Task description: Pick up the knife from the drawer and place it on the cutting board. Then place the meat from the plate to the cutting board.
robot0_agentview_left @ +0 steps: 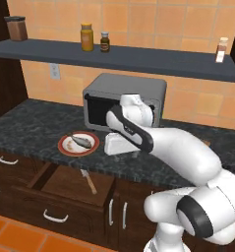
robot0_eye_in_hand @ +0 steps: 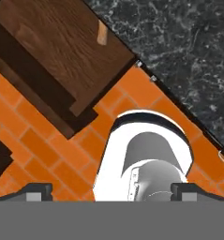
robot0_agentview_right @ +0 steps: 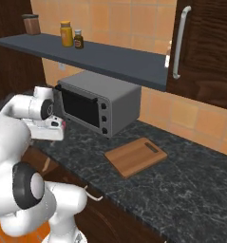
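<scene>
Jaws spread wide and empty, hanging above the orange floor (robot0_eye_in_hand: 48, 154) near the open drawer (robot0_agentview_left: 65, 189). Knife (robot0_agentview_left: 89, 182) lying on the drawer floor, handle toward the front. Meat (robot0_agentview_left: 81, 142) resting on the plate (robot0_agentview_left: 65, 147) on the tabletop (robot0_agentview_left: 30, 123). Cutting board (robot0_agentview_right: 135, 156) bare, right of the microwave (robot0_agentview_right: 98, 102).

Red-rimmed plate (robot0_agentview_left: 65, 145), blk-speckled counter (robot0_agentview_left: 35, 123)
</scene>
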